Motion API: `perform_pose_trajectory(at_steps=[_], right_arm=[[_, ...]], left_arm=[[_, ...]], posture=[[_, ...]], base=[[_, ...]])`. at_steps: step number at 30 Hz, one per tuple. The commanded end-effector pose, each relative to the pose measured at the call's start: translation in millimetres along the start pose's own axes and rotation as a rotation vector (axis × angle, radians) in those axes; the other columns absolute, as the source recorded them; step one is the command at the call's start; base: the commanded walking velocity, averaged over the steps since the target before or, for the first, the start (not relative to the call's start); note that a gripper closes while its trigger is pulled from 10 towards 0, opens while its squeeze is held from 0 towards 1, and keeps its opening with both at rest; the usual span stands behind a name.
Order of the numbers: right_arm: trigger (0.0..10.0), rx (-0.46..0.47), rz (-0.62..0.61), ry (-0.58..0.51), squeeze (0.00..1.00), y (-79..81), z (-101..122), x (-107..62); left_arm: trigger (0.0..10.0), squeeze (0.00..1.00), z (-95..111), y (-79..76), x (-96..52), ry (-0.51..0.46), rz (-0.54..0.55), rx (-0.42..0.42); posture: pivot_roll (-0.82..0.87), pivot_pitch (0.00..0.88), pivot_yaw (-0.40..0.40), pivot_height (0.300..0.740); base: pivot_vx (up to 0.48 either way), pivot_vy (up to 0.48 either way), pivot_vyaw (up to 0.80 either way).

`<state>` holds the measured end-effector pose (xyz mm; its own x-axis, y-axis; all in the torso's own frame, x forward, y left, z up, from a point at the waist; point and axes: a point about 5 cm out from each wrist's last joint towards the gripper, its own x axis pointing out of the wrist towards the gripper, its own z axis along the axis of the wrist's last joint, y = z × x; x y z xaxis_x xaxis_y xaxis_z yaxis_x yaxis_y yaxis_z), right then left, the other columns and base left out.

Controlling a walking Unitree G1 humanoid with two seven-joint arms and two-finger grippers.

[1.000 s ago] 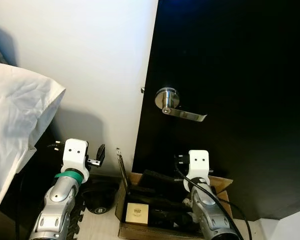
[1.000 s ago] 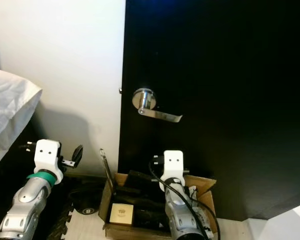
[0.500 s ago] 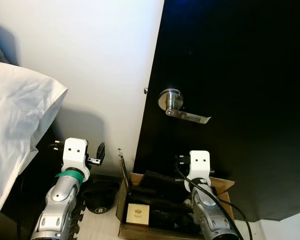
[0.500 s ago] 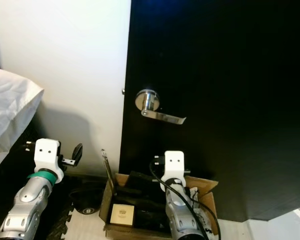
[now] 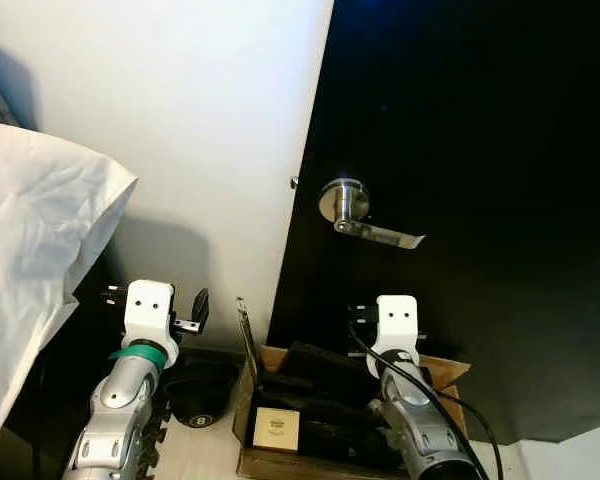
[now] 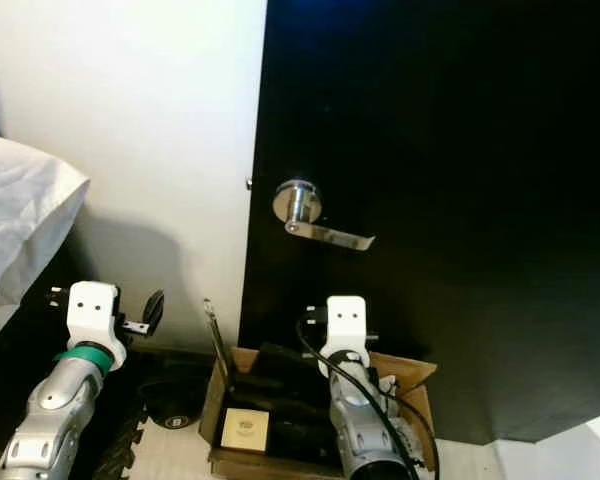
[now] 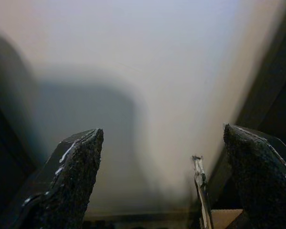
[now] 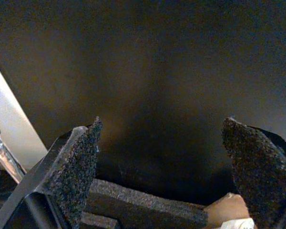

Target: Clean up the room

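Observation:
An open cardboard box (image 5: 446,368) stands on the floor against the black door (image 5: 480,150). It holds black foam pieces (image 8: 148,202) and a small beige carton (image 5: 276,427). A black round thing marked 8 (image 5: 198,402) lies on the floor left of the box. My left gripper (image 7: 164,157) is open and empty, held low in front of the white wall, above the round thing. My right gripper (image 8: 164,152) is open and empty too, over the box and facing the door.
A silver lever handle (image 5: 365,218) sits on the door at mid height. White bedding (image 5: 30,260) hangs in from the left over a dark piece of furniture (image 5: 50,390). The white wall (image 5: 180,120) is close ahead. Pale floor (image 5: 195,455) shows beside the box.
The whole picture has slid slightly to the right, so the camera has moved. Both arms keep the same pose and both grippers stay open.

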<state>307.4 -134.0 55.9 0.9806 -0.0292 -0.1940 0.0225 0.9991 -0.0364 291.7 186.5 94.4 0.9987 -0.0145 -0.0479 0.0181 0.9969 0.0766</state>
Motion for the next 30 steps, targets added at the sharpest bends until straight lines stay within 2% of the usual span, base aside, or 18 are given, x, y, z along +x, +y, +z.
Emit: perform_pose_trajectory(at_steps=[1,30], right_arm=[[10.0,-0.003,-0.014,0.018,0.00,-3.8,-4.9,-0.6],[10.0,-0.003,-0.028,0.024,0.00,-7.0,-8.8,-3.4]], left_arm=[[10.0,0.00,0.1,-3.1,-1.0,0.002,-0.017,-0.003],[10.0,0.00,2.7,-3.2,-2.8,0.002,-0.031,0.003]], posture=[[0.12,0.000,-0.041,0.740],[0.12,0.000,-0.037,0.740]], base=[[-0.259,0.000,0.00],[-0.260,0.000,0.00]])
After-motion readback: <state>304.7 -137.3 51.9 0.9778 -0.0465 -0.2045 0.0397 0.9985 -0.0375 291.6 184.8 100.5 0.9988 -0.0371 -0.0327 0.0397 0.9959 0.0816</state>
